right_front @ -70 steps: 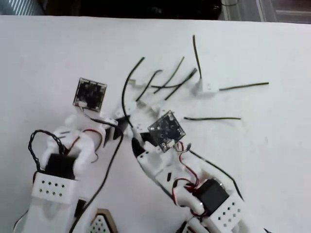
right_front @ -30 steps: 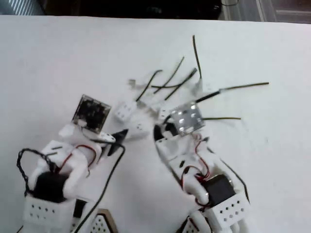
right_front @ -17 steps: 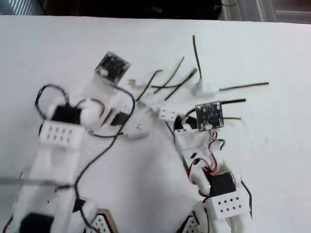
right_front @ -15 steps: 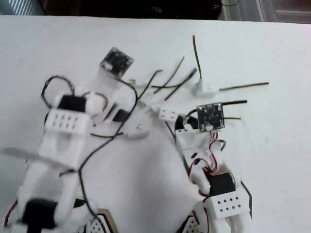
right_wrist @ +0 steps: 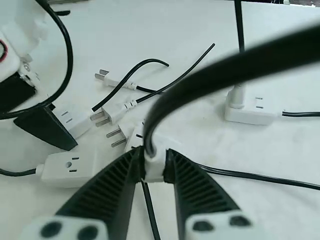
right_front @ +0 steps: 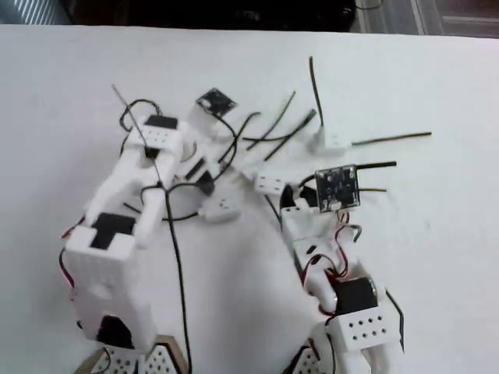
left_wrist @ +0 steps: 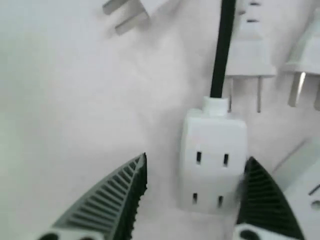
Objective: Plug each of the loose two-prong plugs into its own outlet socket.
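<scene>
A white plug (right_wrist: 153,167) with a thick black cord is squeezed tight in the right gripper (right_wrist: 153,152), a little right of the middle of the high view. A white outlet block (left_wrist: 214,167) lies flat on the white table (right_front: 437,257), between the wide-apart fingers of the left gripper (left_wrist: 196,160), up and left of the middle. A loose two-prong plug (left_wrist: 250,55) lies just past it, prongs pointing at it. A second outlet block (right_front: 221,208) sits between the arms. A third outlet block (right_front: 331,140) lies farther up on the right.
</scene>
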